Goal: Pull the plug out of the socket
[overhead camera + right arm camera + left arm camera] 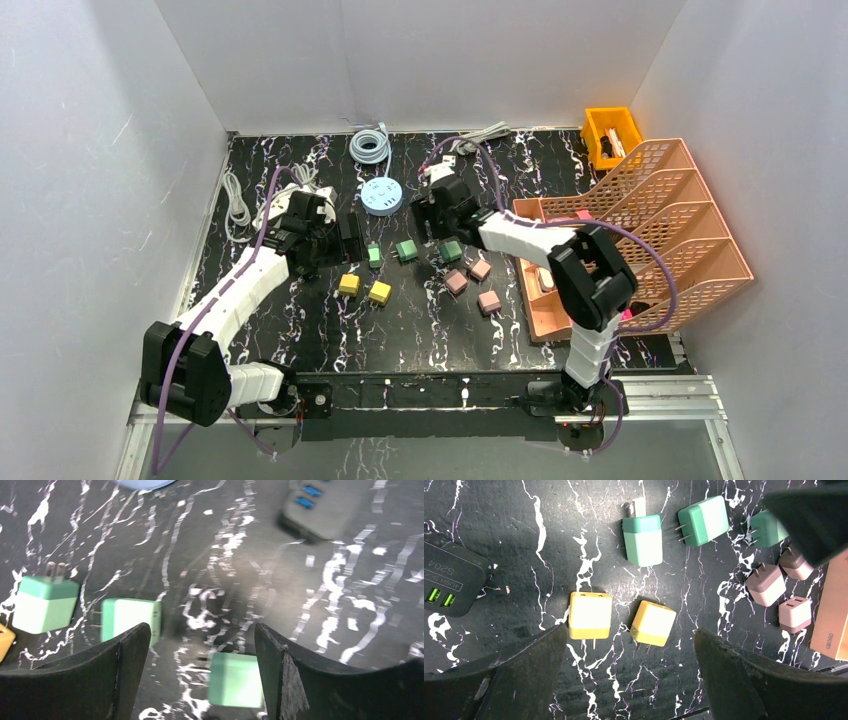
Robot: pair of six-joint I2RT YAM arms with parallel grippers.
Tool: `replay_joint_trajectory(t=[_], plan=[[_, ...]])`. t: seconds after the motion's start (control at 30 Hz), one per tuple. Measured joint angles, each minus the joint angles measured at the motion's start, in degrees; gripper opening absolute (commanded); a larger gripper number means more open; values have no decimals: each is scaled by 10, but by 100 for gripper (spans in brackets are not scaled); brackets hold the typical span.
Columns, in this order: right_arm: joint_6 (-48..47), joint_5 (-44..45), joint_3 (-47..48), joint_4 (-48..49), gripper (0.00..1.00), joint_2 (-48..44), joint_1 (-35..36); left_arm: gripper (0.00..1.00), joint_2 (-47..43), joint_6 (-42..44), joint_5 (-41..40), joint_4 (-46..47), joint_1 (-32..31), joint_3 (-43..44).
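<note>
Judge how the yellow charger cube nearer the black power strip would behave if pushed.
The yellow cube looks rigid and boxy, lying flat, so it would likely slide, not roll. Probably light, with a smooth shell that might slip.

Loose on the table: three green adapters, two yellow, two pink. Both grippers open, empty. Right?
One slip: there are three pink adapters, not two, as the top external view shows. The three green adapters, two yellow adapters and the open, empty left gripper and right gripper stand.

Lab: white-walled test booth (430, 60)
</note>
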Motion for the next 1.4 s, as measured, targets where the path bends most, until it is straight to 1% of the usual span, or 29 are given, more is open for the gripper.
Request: replay_joint_trajectory(t=[0.17,0.3,0.5,0.67,0.73,0.83,0.87,1.07,1.13,1.17,1.23,1.4], plan=[[1,22,-32,-5,83,-50,-41,98,0,0,4,3,1,-9],[2,23,-52,-14,79,-56,-39,98,0,0,7,5,2,-12],[3,19,-74,-31,68,-56,-34,98,0,0,12,7,3,-12],[4,18,-90,-36,63,-56,-34,98,0,0,17,8,3,-14],[4,17,-90,-36,57,-56,-34,98,0,0,18,8,3,-14],[4,15,-90,-36,40,-55,-34,98,0,0,19,8,3,-14],[6,13,-90,-33,37,-55,-34,98,0,0,19,8,3,-14],[16,-14,-87,-30,32,-54,-32,98,0,0,19,8,3,-15],[17,-19,-86,-30,33,-53,-28,98,0,0,19,9,3,-15],[18,-21,-86,-29,36,-53,-24,98,0,0,19,9,3,-16],[19,-24,-82,-28,49,-49,-16,98,0,0,19,10,3,-18],[23,-23,-81,-28,67,-47,-3,98,0,0,20,10,3,-22]])
